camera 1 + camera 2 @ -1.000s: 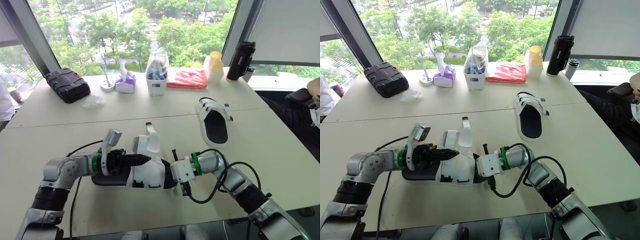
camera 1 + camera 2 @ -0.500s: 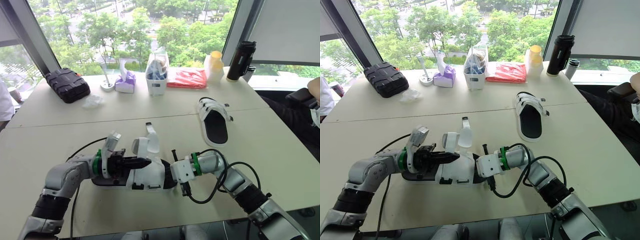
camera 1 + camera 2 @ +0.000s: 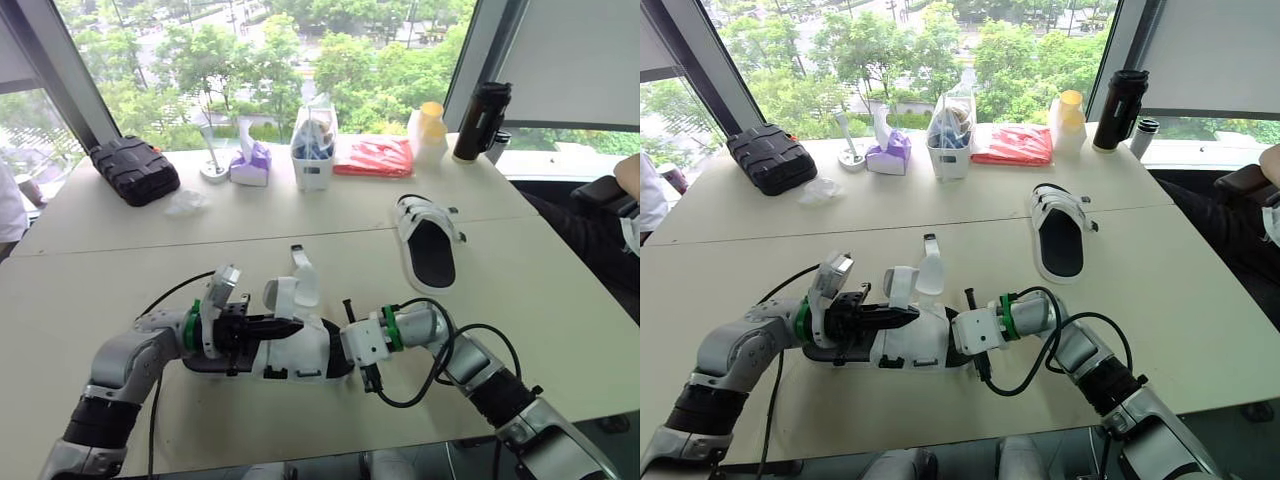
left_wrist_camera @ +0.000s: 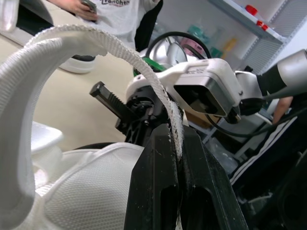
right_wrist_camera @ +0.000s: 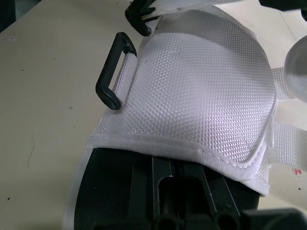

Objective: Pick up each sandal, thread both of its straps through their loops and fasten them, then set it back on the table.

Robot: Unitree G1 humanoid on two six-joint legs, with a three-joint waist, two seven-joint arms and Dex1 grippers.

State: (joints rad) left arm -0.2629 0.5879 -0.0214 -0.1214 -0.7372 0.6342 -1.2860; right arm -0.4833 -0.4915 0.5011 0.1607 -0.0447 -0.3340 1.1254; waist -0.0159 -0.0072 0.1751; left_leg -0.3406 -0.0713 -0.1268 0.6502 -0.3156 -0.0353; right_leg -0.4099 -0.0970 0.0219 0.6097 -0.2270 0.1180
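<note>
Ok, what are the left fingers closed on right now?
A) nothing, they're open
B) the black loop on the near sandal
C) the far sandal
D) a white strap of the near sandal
D: in the left wrist view the white strap of the near sandal runs down between the left gripper's two black fingers, which are pinched on it.

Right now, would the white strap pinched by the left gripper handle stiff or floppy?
Likely flexible yet springy: the strap holds a smooth arc from the sandal into the left gripper. Its woven webbing probably grips rather than slips. Thin, so probably light.
</note>
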